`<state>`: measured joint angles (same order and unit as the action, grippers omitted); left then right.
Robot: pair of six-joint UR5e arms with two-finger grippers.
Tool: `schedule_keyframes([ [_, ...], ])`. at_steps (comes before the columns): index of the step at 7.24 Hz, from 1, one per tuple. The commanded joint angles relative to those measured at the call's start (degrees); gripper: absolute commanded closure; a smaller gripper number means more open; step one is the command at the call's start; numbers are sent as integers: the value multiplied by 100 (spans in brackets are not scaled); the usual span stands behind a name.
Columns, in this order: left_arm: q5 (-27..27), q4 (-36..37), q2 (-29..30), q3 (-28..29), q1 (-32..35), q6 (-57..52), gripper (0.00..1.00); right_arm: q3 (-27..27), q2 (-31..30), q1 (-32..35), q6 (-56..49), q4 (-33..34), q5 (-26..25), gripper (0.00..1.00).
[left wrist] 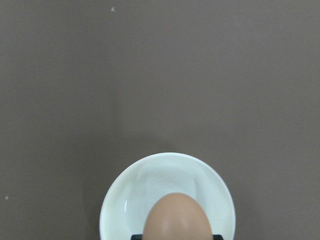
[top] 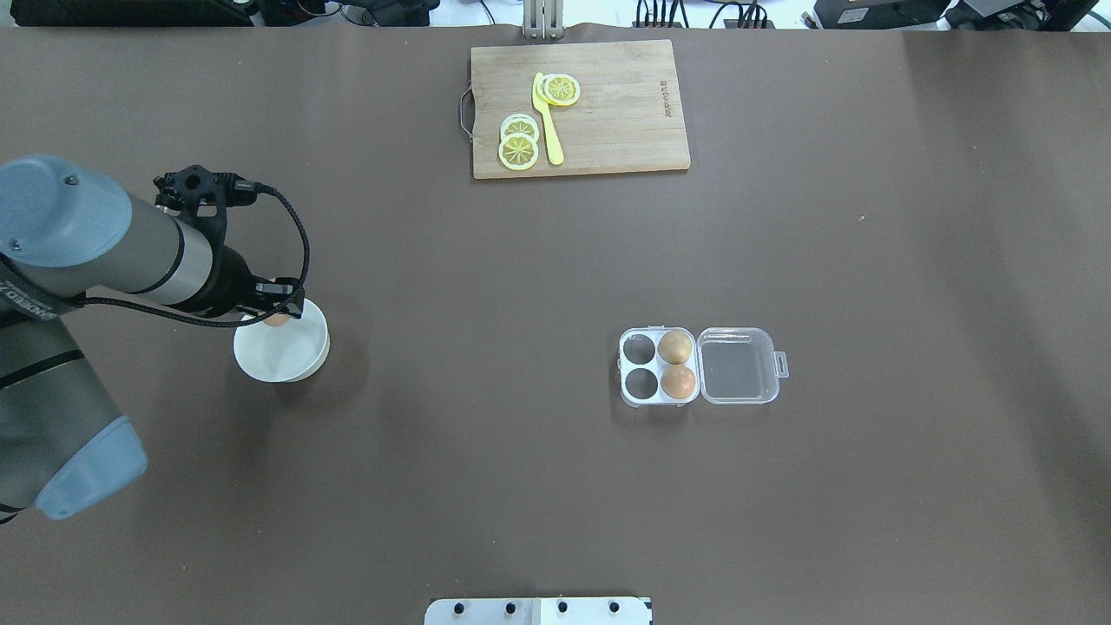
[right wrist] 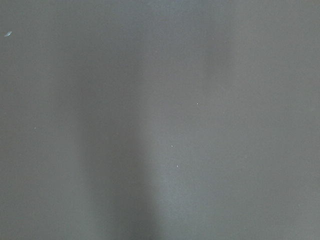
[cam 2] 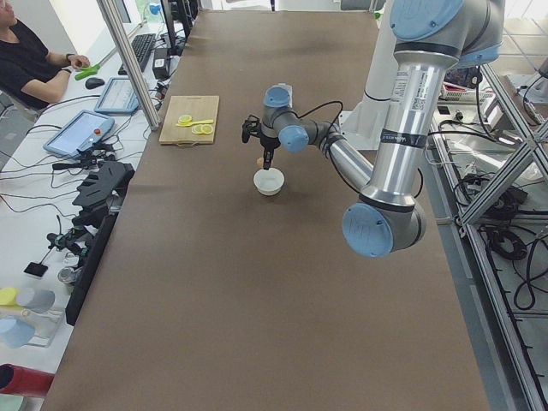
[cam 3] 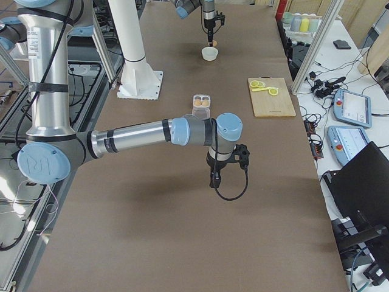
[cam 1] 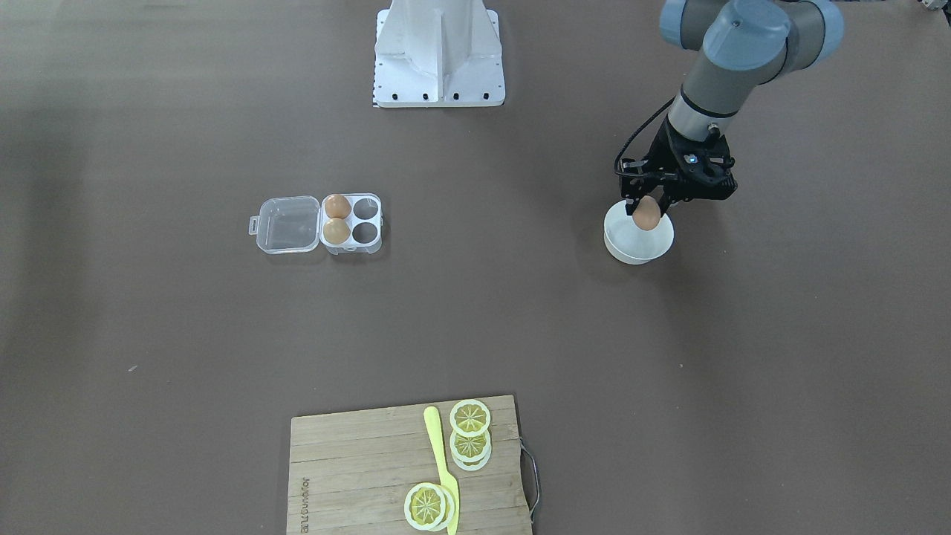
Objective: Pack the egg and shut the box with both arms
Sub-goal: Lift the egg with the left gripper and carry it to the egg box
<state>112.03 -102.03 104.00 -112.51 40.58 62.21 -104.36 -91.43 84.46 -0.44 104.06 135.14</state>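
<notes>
In the front-facing view, the left gripper [cam 1: 647, 205] at upper right pinches the egg [cam 1: 647, 215] just above the white bowl [cam 1: 631, 256]. The egg's long axis runs top to bottom in the frame, along the fingers. Left of centre, well apart, the box [cam 1: 352, 222] lies open, its lid [cam 1: 286, 224] flat to the left. Two eggs [cam 1: 338, 206] fill its left cups. A cutting board [cam 1: 356, 461] with lemon slices [cam 1: 470, 417] and a yellow knife [cam 1: 442, 461] sits at bottom centre. The right gripper [cam 3: 214, 181] hangs over bare table, empty; I cannot tell how far its fingers are open.
</notes>
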Motion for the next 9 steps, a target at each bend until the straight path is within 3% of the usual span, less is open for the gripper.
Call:
schedule_keyframes([
  [1, -32, -821, 418, 262, -24, 1112, 100, 38, 55, 0, -9, 0, 30, 0],
  [2, -76, -1471, 454, 482, -33, 1570, 100, 65, 72, 0, 0, 9, 30, 0],
  [4, -775, -1881, 726, 704, -355, 1663, 100, 56, 90, 0, 0, 9, 100, 0],
  [9, -4543, -2013, 1525, 957, -2868, 1793, 100, 65, 152, 0, 0, 44, 232, 0],
])
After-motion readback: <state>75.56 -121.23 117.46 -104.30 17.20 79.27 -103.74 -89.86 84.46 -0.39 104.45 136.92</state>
